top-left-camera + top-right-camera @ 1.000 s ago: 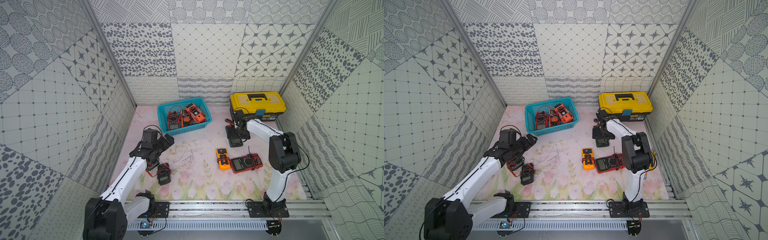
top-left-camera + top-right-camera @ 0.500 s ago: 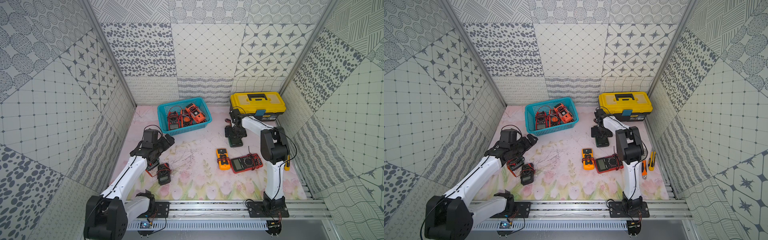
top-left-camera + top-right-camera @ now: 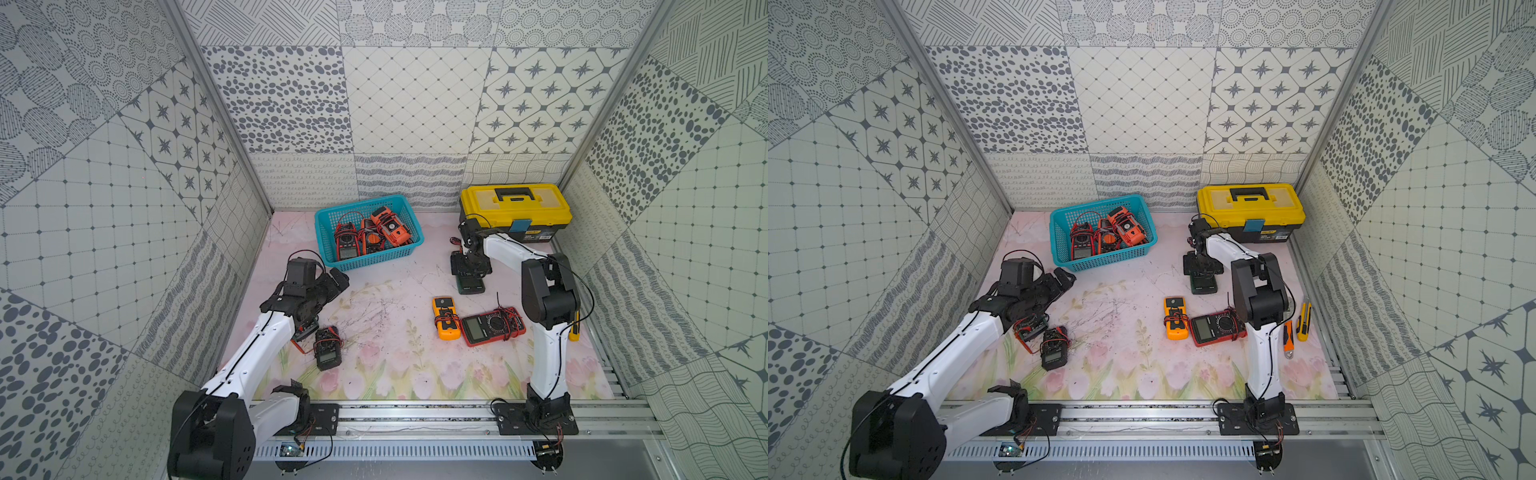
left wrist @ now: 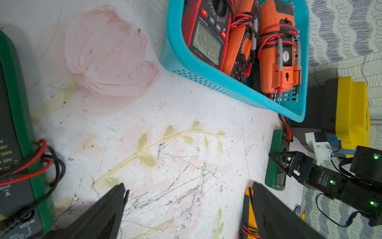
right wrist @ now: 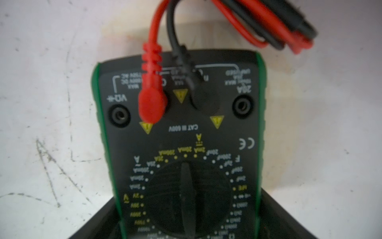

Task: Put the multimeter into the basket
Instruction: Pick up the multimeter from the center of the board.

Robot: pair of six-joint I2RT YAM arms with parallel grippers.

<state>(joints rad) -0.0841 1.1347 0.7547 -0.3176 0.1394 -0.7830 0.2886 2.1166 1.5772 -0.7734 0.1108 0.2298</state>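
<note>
The green-edged multimeter (image 3: 471, 282) lies flat on the flowered mat in front of the toolbox, its red and black leads bundled behind it. My right gripper (image 3: 469, 266) points down over it. In the right wrist view my right gripper (image 5: 188, 194) has a finger against each long side of the multimeter (image 5: 179, 115), shut on it. The turquoise basket (image 3: 328, 245) stands at the back middle and holds three red and orange multimeters. My left gripper (image 3: 338, 280) hangs open in front of the basket's near left corner, and in the left wrist view the left gripper (image 4: 188, 185) holds nothing.
A yellow-lidded black toolbox (image 3: 515, 208) stands at the back right. A yellow multimeter (image 3: 445, 318) and a red one (image 3: 490, 326) lie mid-right. A black meter (image 3: 328, 353) and another (image 3: 1030, 326) lie under my left arm. Two utility knives (image 3: 1304, 316) lie by the right wall.
The right arm's elbow has swung in toward the middle, uncovering the knives. Its fingers have narrowed onto the green multimeter's sides. The left arm has not moved.
</note>
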